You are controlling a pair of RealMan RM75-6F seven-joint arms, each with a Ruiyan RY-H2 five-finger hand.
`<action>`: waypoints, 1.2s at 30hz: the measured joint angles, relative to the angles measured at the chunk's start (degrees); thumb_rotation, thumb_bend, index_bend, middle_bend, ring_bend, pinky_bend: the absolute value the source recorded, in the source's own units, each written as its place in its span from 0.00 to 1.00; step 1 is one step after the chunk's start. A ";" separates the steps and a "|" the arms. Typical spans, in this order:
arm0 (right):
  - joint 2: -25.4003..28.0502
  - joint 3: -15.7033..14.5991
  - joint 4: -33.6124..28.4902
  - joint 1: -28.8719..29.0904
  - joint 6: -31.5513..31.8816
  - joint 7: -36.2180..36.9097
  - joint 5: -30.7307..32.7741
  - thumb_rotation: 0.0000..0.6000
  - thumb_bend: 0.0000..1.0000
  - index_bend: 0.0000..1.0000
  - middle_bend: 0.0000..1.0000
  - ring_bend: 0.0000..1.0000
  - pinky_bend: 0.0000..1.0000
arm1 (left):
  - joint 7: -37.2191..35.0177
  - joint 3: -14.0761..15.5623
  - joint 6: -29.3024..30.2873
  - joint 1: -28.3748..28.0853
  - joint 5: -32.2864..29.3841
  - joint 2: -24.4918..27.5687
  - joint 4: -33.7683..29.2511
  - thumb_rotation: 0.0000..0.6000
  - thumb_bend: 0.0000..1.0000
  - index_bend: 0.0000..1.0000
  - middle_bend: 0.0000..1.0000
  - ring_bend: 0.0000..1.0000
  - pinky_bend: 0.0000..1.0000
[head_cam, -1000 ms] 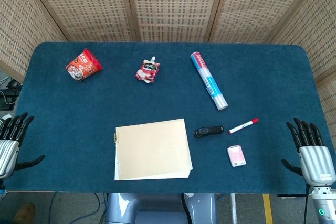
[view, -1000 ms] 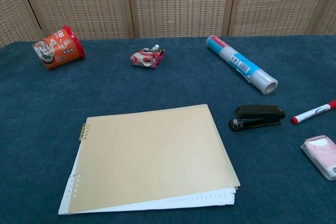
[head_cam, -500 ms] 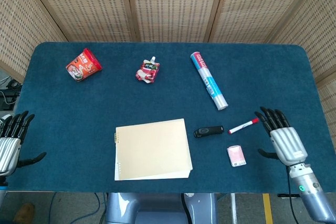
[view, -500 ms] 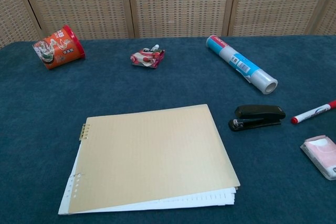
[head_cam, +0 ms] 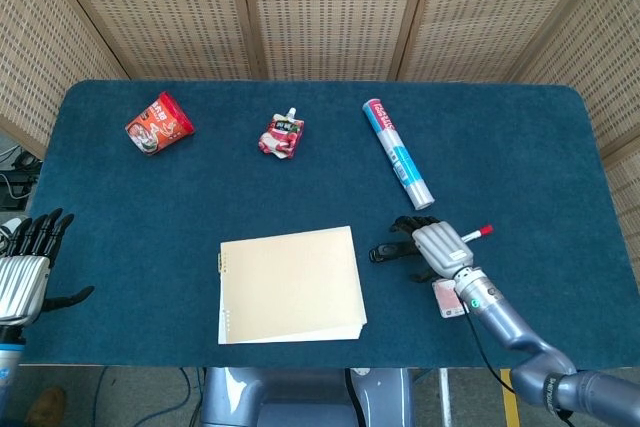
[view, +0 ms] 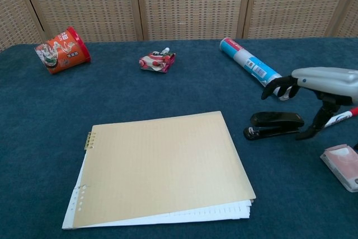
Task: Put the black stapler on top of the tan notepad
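Observation:
The black stapler (head_cam: pixel 383 252) (view: pixel 274 124) lies on the blue table just right of the tan notepad (head_cam: pixel 290 282) (view: pixel 162 166). My right hand (head_cam: pixel 432 247) (view: pixel 320 84) hovers over the stapler's right end, fingers (view: pixel 277 88) curved down and apart, thumb reaching down beside it. It holds nothing, and I see a gap between it and the stapler in the chest view. My left hand (head_cam: pixel 25 272) stays at the table's left edge with fingers spread and nothing in it; the chest view does not show it.
A red marker (head_cam: pixel 479 232) (view: pixel 335 119) and a pink pad (head_cam: pixel 447 300) (view: pixel 342 163) lie right of the stapler, under my right arm. Further back are a blue-and-white roll (head_cam: pixel 398 153) (view: pixel 257 70), a snack pouch (head_cam: pixel 283 134) (view: pixel 158 61) and a red cup (head_cam: pixel 158 124) (view: pixel 61 50).
My right hand has swept in from the table's right edge to above the stapler, entering the chest view. Stapler, notepad and left hand have stayed put.

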 measured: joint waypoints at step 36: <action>-8.02 4.45 -0.18 9.99 0.04 -13.65 3.83 1.00 0.53 0.66 0.67 0.63 0.61 | -1.90 -0.04 -2.04 -0.82 -1.69 0.45 0.38 1.00 0.00 0.00 0.00 0.00 0.00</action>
